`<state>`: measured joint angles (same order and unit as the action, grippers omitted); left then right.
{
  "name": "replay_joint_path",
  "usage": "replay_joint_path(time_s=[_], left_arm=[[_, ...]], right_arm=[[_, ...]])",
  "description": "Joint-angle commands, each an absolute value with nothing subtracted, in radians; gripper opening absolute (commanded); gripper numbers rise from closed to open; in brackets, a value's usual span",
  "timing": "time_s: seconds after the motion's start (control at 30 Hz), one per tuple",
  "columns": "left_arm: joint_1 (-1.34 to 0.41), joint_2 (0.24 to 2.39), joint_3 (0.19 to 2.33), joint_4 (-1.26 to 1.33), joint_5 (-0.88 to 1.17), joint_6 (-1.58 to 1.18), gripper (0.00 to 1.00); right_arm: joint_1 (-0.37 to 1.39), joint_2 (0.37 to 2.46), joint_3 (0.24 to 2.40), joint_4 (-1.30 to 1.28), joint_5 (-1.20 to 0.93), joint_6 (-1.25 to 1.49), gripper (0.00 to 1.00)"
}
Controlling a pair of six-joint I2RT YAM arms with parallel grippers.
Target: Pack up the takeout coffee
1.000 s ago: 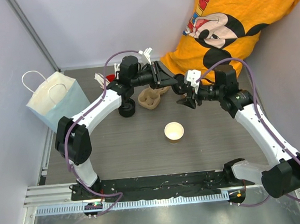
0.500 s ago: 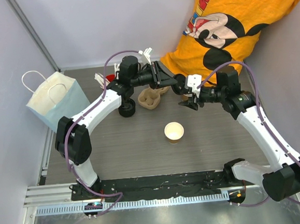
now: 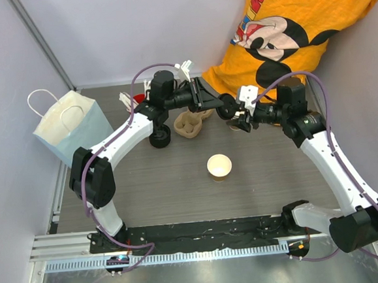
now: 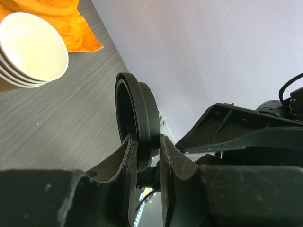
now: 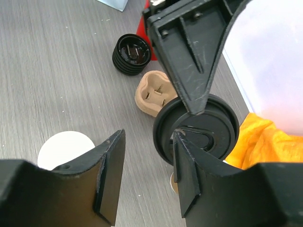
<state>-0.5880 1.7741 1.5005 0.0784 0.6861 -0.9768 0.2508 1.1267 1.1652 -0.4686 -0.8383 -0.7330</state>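
Observation:
The takeout coffee's brown paper cup (image 3: pixel 219 167) stands open, white inside, at the table's middle; it also shows in the right wrist view (image 5: pixel 64 149). Its round black lid (image 3: pixel 224 106) hangs in the air at the back, held on edge with my left gripper (image 4: pixel 147 142) shut on its rim (image 4: pixel 137 118). My right gripper (image 3: pixel 242 119) is open just right of the lid. In the right wrist view the lid (image 5: pixel 196 130) sits behind the right finger (image 5: pixel 187 175), not between the jaws.
A pale blue paper bag (image 3: pixel 70 128) stands at the left. A stack of black lids (image 3: pixel 160 138), a brown pulp carrier tray (image 3: pixel 189 123) and a red cup (image 3: pixel 136 100) sit at the back. Nested white-lined cups (image 4: pixel 31 47) and orange cloth (image 3: pixel 297 21) lie at the back right.
My right gripper has risen slightly beside the lid held by the left gripper, and its jaws have narrowed slightly. The left arm and the cup have not moved.

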Motion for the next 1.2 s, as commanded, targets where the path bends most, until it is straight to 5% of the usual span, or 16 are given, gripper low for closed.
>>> replay_joint_path(time_s=[0.0,0.7,1.17], left_arm=[[-0.592,1.758,1.505,0.126,0.715,-0.971,0.24],[-0.591,1.766,1.519,0.124,0.735,-0.947,0.25],[-0.572,1.704,1.479,-0.077,0.684,-0.643,0.58]], right_arm=[[0.247,1.154,1.175,-0.364,-0.808,-0.663,0.49],[0.226,1.158,1.129,-0.253,-0.738,-0.572,0.43],[0.17,1.307,1.086,-0.396,-0.598,-0.486,0.41]])
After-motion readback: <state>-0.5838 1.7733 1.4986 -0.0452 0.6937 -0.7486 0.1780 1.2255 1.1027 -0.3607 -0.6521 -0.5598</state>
